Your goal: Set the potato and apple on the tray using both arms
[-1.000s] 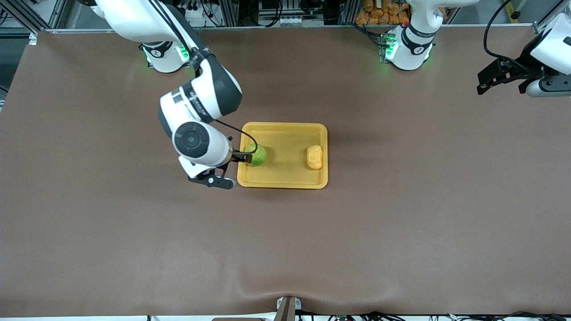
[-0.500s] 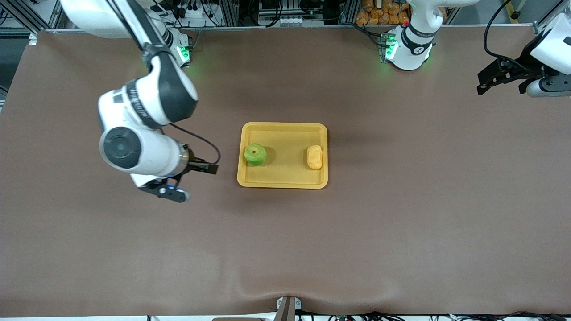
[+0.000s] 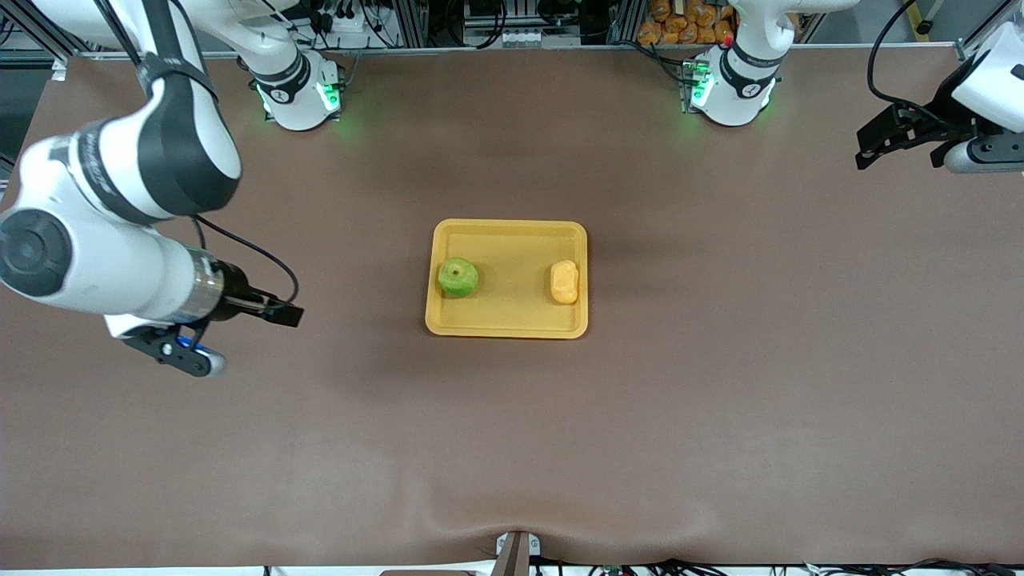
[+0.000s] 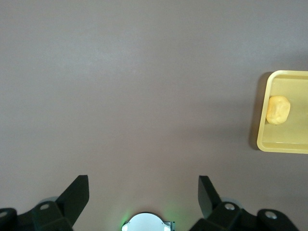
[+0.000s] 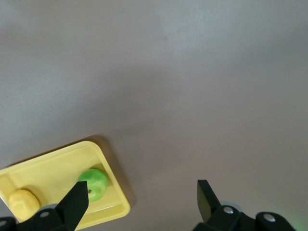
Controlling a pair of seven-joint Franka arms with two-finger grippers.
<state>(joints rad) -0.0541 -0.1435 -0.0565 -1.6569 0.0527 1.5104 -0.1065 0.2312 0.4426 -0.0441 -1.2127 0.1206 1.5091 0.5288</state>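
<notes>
Apple and potato both lie inside the tray, which sits flat near the middle of the brown bench. On the tray floor the apple rests at the end toward the right arm, stem dimple up, and the potato rests at the end toward the left arm, close to the rim there; the two are well apart with bare tray between them.

Over bare bench toward the right arm's end, well away from the tray, the right end effector hangs empty with its fingers spread apart. Its wrist view shows both dark fingers wide open, with the tray, the apple and the potato visible between and beside them.

Out over the edge of the bench at the left arm's end, the left end effector waits, also empty and spread apart. From its wrist view the open fingers frame plain bench surface, and one end of the tray with the potato shows farther off.
</notes>
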